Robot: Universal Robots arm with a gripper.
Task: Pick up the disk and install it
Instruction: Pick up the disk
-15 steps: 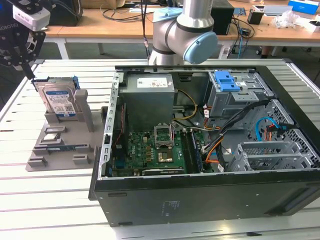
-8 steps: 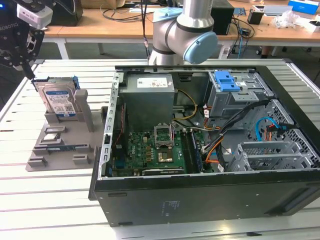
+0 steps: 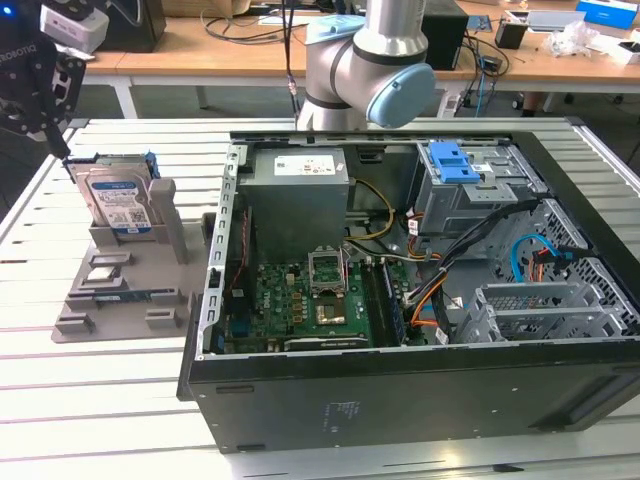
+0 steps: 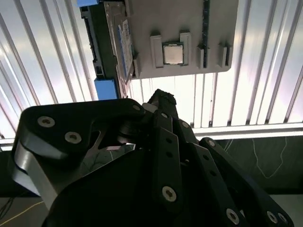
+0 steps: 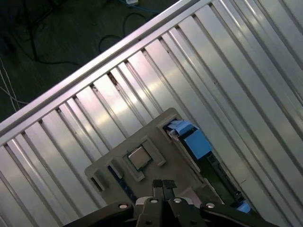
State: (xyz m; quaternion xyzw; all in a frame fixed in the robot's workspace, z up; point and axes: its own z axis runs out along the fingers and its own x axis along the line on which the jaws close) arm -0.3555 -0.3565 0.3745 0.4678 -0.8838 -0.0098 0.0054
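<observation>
In the exterior view, a white-and-blue printed label (image 3: pixel 122 210) faces us on the flat rectangular silver disk (image 3: pixel 104 181), which stands upright. A small white sticker (image 3: pixel 306 165) sits on the grey metal power-supply box (image 3: pixel 298 215) inside the open computer case. We can read no word or number on either.

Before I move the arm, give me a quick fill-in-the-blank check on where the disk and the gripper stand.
1. In the exterior view, the disk stands on edge in the grey holder, to the ___ of the computer case.
2. The plastic rails on the disk's sides are ___.
3. The gripper hangs above the grey holder and holds ___.
4. In the first wrist view, its jaws are ___.

Missing words: left; blue; nothing; shut.
</observation>
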